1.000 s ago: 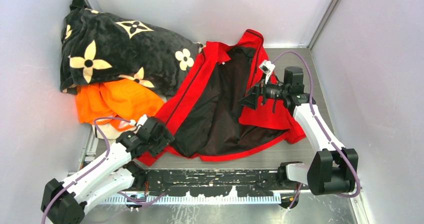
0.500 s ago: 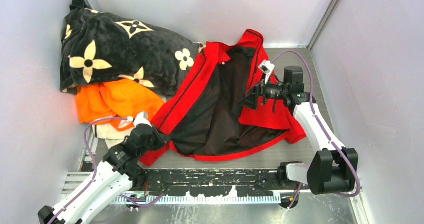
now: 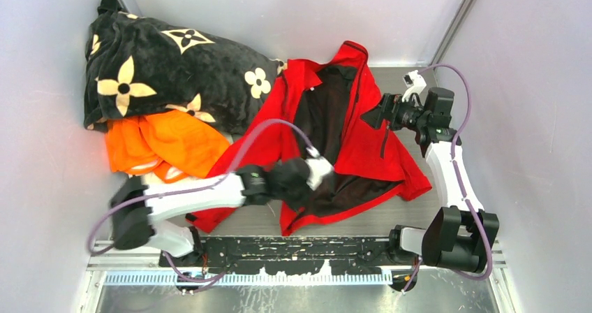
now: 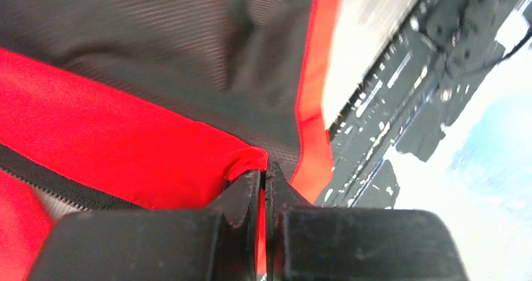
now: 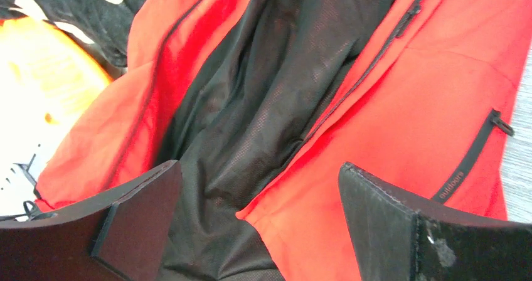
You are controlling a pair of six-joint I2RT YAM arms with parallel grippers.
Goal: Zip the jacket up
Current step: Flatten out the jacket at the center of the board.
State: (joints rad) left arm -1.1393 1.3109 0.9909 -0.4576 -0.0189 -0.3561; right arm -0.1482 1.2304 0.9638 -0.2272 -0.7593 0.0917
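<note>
ok so the red jacket [image 3: 370, 152] is lying open and unzipped on the table [image 3: 398, 219], right next to the black flower blanket [image 3: 160, 68], w/ its left front panel running up against the blanket's right edge. The dark lining [image 5: 251, 124] is facing up down the middle.

The left gripper [image 4: 264, 184] is reaching in across the jacket's bottom, right of the blanket and nearer the arm bases. Its jaws are pressed together and pinching a fold of red fabric at the hem, right where red meets lining. The wrist cam is also showing a black zip tape [image 4: 37, 174] running off to the side of that fold.

The right gripper [image 5: 257, 168] is hanging over the right front panel, further right of the blanket, jaws spread wide, gripping nothing. It's not touching the cloth tbh. Under it the zip pocket slit [image 5: 473, 155] is showing, w/ small "outdoors" lettering [image 5: 453, 184] beside it.

An orange garment [image 3: 164, 142] is sticking out from under the blanket's near edge, touching the jacket's left side.
</note>
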